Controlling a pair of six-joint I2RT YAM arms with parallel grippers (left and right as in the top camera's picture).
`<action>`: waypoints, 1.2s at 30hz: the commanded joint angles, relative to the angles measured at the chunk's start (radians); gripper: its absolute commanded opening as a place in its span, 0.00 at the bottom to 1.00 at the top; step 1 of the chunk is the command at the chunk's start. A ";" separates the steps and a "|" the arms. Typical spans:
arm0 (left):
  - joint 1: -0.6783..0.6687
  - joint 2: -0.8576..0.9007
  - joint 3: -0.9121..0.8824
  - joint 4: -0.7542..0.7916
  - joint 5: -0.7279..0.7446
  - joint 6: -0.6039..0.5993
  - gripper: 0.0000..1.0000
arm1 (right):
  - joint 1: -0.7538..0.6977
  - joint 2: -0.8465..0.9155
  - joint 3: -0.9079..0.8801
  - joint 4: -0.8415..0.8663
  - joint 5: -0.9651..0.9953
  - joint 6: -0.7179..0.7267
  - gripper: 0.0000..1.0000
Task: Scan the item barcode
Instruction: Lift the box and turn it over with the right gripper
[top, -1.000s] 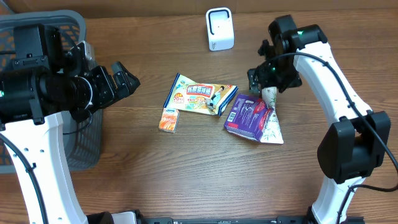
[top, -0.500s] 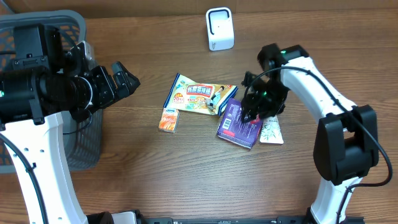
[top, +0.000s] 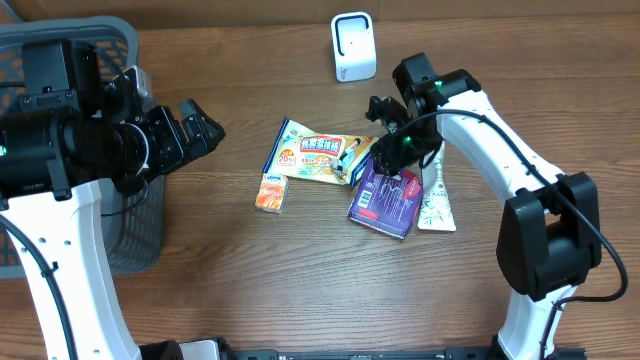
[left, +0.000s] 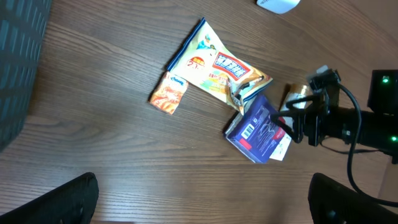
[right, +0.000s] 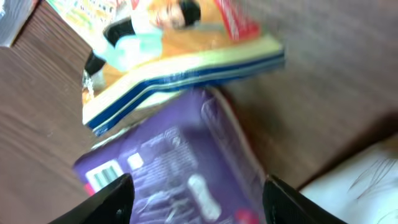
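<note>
A purple packet (top: 385, 200) lies slanted on the wooden table, its white barcode label (left: 249, 132) facing up. My right gripper (top: 397, 155) is at the packet's far edge. In the right wrist view the purple packet (right: 174, 162) fills the gap of the right gripper (right: 198, 183), whose jaws are only partly shut, barcode (right: 104, 176) near the left finger. The white scanner (top: 353, 47) stands at the back of the table. My left gripper (top: 205, 130) hovers open at the left, away from the items, and holds nothing (left: 202, 196).
A yellow snack bag (top: 320, 155) lies just left of the purple packet, touching it. A small orange packet (top: 271, 193) sits further left. A white pouch (top: 437, 200) lies by the packet's right side. A grey mesh basket (top: 120, 40) stands at the far left.
My right gripper came down onto the purple packet, partly closed at its far edge and shifted left and toward me; the packet slid left off the white pouch. The left arm stayed still.
</note>
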 joint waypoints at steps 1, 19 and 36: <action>0.003 -0.001 -0.003 0.000 0.014 0.012 1.00 | -0.002 0.003 -0.062 0.007 -0.005 -0.090 0.67; 0.003 -0.001 -0.003 0.000 0.014 0.012 1.00 | -0.002 0.003 -0.045 -0.216 -0.169 0.223 0.77; 0.003 -0.001 -0.003 0.000 0.014 0.012 1.00 | -0.002 0.003 -0.270 -0.064 -0.134 0.148 0.73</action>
